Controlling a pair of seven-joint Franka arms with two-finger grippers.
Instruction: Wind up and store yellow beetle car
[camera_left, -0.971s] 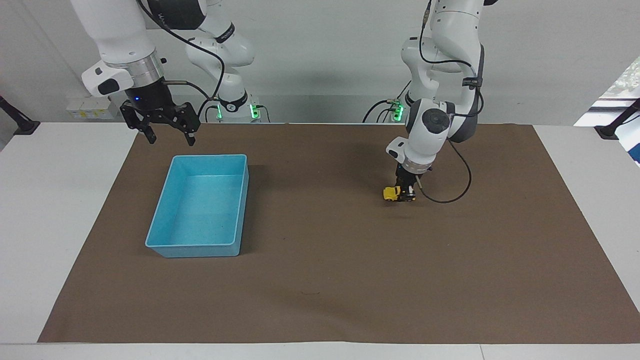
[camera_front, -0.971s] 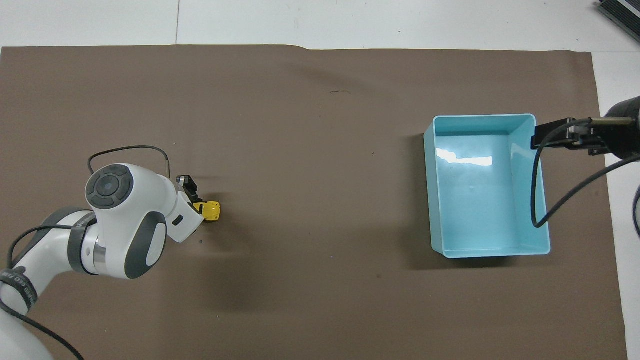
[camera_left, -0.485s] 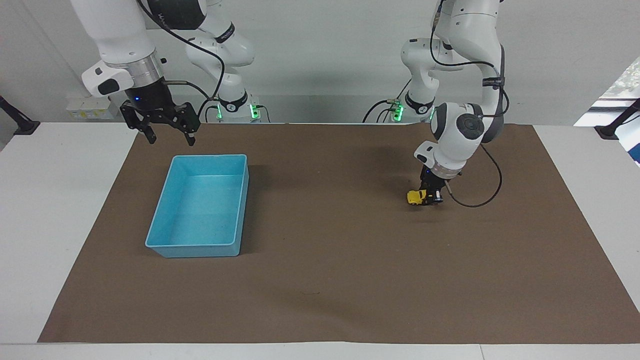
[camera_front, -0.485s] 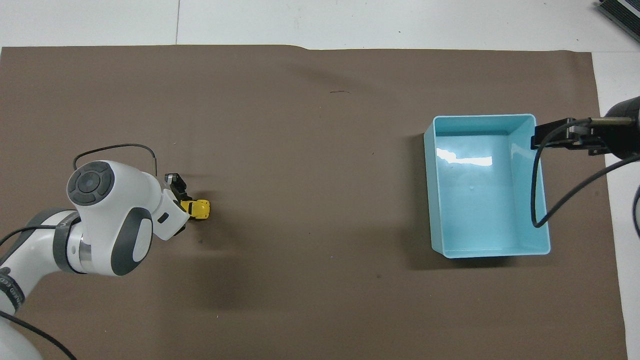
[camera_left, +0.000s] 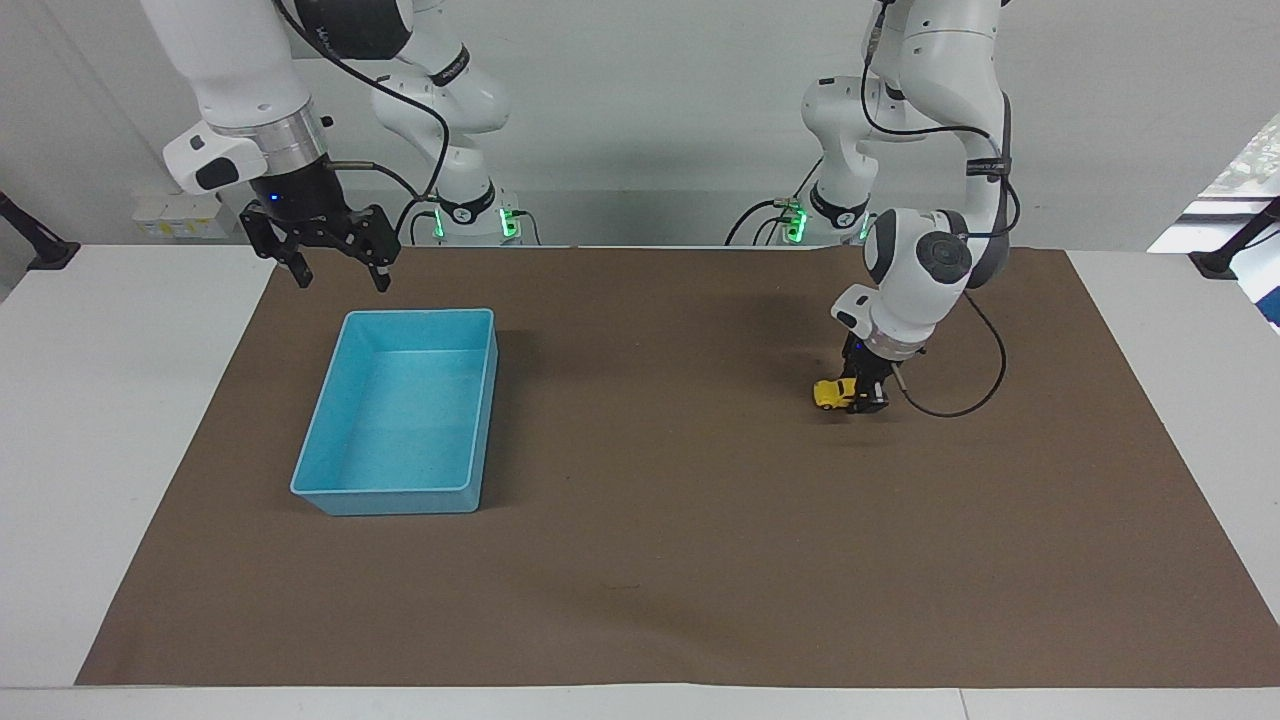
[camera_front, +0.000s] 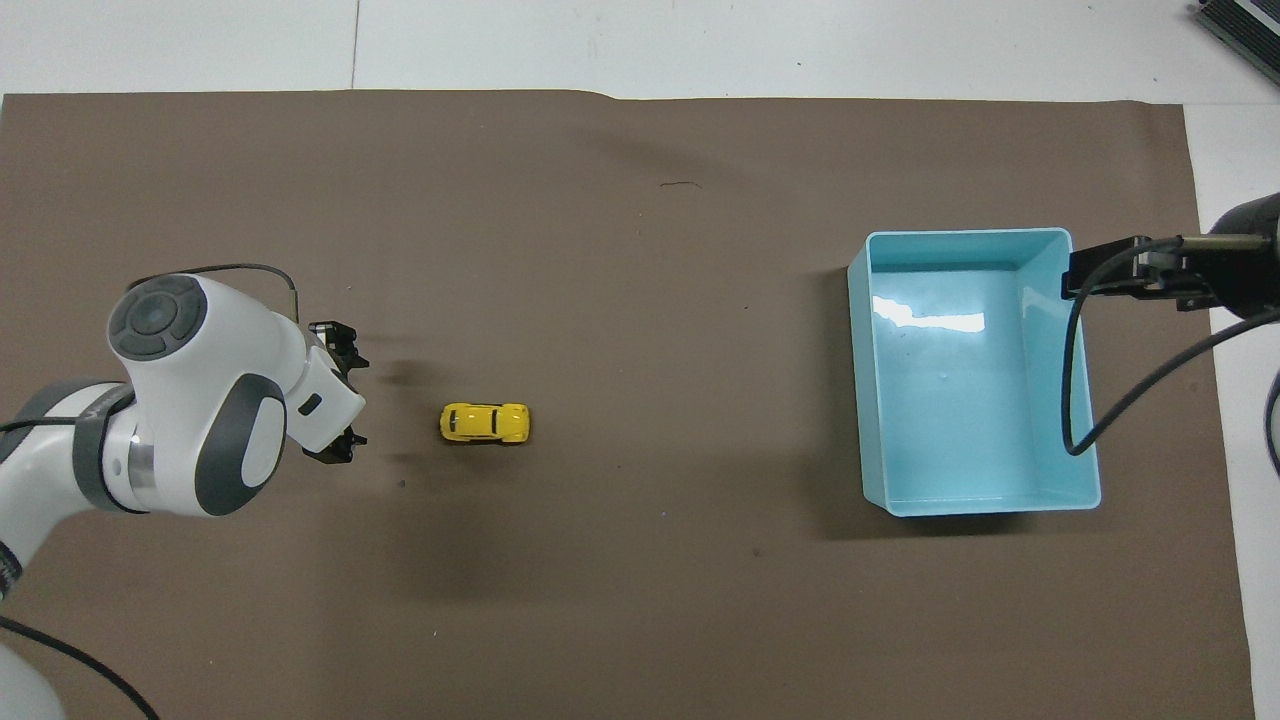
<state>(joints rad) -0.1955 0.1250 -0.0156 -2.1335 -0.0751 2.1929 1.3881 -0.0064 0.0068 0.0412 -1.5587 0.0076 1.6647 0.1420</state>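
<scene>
The biggest thing is the white table, and a big brown mat covers most of it.

Next comes the light blue bin. It sits on the mat toward the right arm's end of the table. It has nothing in it.

The right arm waits. The right gripper hangs in the air over the bin's wall at that same end, and its two fingers are spread wide apart.

The left gripper is down low over the mat, toward the left arm's end of the table. From above, its two fingers are apart, with nothing between them.

The smallest thing is the yellow beetle car. From above, it stands on its wheels on the bare mat, at 3 o'clock from the left gripper, with a gap of mat between them. The bin is well apart from it, also at about 3 o'clock (so gripper, car and bin make nearly one line). In the facing view the car looks like it is right at the left gripper's tips, so the two views do not quite match.
</scene>
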